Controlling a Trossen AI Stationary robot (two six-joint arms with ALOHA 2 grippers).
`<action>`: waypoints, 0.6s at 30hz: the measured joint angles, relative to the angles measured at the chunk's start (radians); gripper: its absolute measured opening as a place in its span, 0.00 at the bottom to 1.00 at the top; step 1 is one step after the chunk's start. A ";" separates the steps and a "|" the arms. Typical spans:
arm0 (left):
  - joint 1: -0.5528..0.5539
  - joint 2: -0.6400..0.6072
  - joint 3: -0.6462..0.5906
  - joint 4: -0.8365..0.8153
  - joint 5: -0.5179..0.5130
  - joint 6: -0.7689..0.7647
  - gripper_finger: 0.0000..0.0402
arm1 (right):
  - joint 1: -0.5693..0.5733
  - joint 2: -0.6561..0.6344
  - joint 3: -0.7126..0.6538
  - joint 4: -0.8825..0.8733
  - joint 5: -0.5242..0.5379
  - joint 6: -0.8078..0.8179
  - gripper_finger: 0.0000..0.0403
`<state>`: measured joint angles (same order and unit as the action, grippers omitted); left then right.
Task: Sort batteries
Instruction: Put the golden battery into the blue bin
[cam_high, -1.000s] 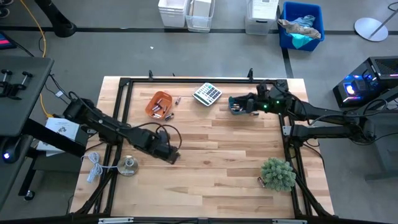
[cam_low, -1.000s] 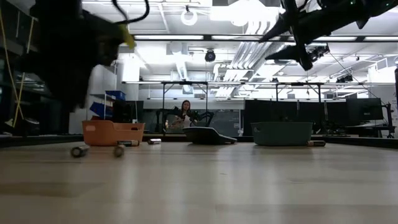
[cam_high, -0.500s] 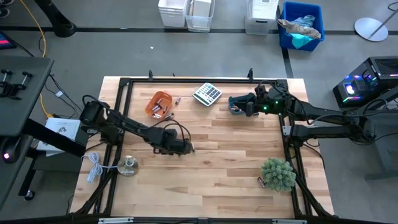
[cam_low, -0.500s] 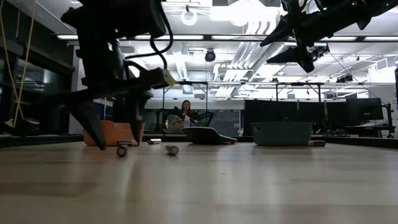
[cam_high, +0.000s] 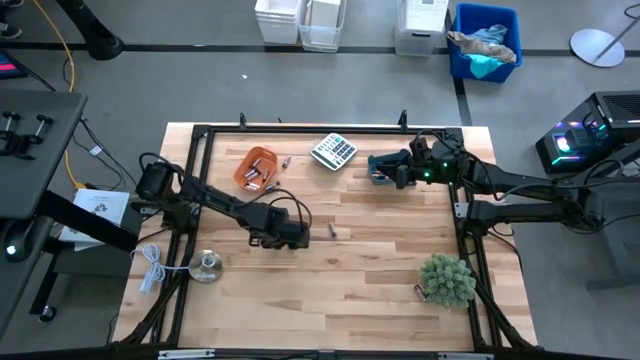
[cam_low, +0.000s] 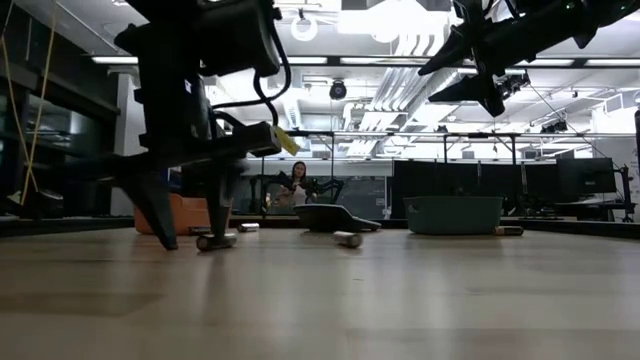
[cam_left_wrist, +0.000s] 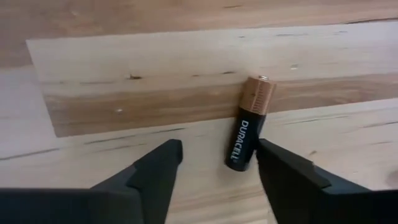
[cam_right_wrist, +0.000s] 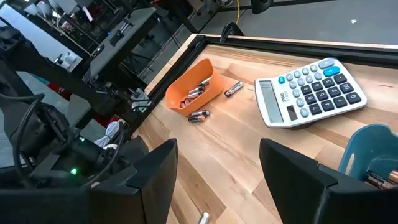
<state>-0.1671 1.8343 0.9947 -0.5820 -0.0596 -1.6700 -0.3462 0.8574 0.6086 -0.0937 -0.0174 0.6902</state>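
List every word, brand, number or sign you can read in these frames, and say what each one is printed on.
"DURACELL": reads along the black body of the copper-topped battery lying on the table, ahead of the left gripper.
Calculator: its key markings and the small print by its display are too small to read.
Battery in the blue bowl: its label is too blurred to read.
Nothing else legible.
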 joint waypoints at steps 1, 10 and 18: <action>0.007 0.000 0.000 -0.004 0.006 0.015 0.48 | 0.000 0.000 0.000 0.000 0.000 0.000 0.55; 0.059 0.000 -0.005 -0.017 0.028 0.329 0.31 | 0.000 0.000 0.000 0.000 0.000 -0.017 0.55; 0.114 0.001 -0.005 -0.013 0.023 0.640 0.34 | 0.000 0.000 0.000 0.000 0.000 -0.010 0.55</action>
<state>-0.0527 1.8350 0.9901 -0.5950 -0.0365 -1.0296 -0.3462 0.8574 0.6086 -0.0933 -0.0173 0.6805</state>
